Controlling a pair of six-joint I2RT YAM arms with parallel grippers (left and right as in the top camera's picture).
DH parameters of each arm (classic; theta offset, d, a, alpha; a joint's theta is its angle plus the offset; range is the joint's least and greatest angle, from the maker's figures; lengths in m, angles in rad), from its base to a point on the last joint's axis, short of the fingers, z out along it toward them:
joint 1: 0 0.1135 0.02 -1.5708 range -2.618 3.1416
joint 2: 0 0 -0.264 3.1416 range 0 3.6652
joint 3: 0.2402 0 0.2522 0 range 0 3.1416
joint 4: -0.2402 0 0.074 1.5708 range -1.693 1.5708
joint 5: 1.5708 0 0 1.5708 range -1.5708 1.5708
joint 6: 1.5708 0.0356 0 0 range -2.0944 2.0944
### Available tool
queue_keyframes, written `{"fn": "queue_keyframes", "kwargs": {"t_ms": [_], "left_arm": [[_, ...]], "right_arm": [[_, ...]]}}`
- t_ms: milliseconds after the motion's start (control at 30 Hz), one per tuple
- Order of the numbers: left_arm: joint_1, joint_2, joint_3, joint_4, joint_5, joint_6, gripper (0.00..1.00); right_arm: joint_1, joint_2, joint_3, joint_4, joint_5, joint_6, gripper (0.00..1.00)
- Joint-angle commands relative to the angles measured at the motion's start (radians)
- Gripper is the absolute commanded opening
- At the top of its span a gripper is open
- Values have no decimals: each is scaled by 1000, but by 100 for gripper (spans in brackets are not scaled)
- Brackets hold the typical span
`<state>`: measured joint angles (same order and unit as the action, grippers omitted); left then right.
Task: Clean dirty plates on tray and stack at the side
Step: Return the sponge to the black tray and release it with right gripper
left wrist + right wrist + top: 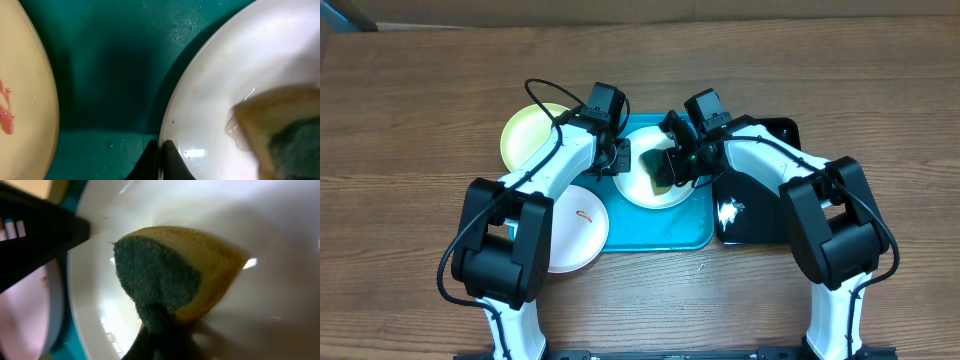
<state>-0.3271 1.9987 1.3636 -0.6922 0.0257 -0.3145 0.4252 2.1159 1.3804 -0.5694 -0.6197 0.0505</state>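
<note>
**Visitor:** What lies at the left of the wooden table [420,100]?

**Onlooker:** A yellow-green plate [528,136] sits on the far left corner of the turquoise tray [665,228]. Nearer us is a smeared white plate [576,230] with an orange-brown streak. It is hard against the tray's left rim, and I cannot tell whether it overlaps that rim.

**Visitor:** And the left arm?

**Onlooker:** The left gripper [618,158] has its jaws pinched together on the rim of the white centre plate [655,190]. The wrist camera shows the two dark fingertips [170,152] meeting at that edge. The plate lies flat on the tray, inside it.

**Visitor:** What is over the plate?

**Onlooker:** A sponge [160,275], yellow with a dark green scouring face, is pressed into the plate's glistening bowl. The right gripper [155,340] is clamped tight on its lower end.

**Visitor:** And at the right?

**Onlooker:** A glossy black tray [765,215] sits just beside the turquoise one, under the right arm.
</note>
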Motion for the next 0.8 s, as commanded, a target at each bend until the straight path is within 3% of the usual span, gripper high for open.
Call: {"fn": "queue_keyframes", "kwargs": {"t_ms": [0, 200, 333, 400, 500, 600, 767], "left_arm": [[-1, 9, -6, -6, 1, 8, 4], [-1, 9, -6, -7, 1, 8, 6], [-1, 9, -6, -7, 1, 8, 11], [-1, 9, -6, -6, 1, 8, 20], [-1, 9, -6, -6, 1, 7, 43], [-1, 9, -6, -6, 1, 8, 44], [-1, 9, -6, -10, 28, 8, 35]], "right_arm": [[-18, 16, 14, 20, -233, 2, 4], [-138, -1, 146, -17, -374, 32, 4], [-247, -48, 196, -151, -365, 10, 4], [-296, -74, 196, -230, -310, -16, 4], [-372, -106, 196, -367, -131, -26, 4], [-439, -111, 195, -490, 65, -25, 4], [-478, -111, 127, -549, 232, -21, 4]]}}
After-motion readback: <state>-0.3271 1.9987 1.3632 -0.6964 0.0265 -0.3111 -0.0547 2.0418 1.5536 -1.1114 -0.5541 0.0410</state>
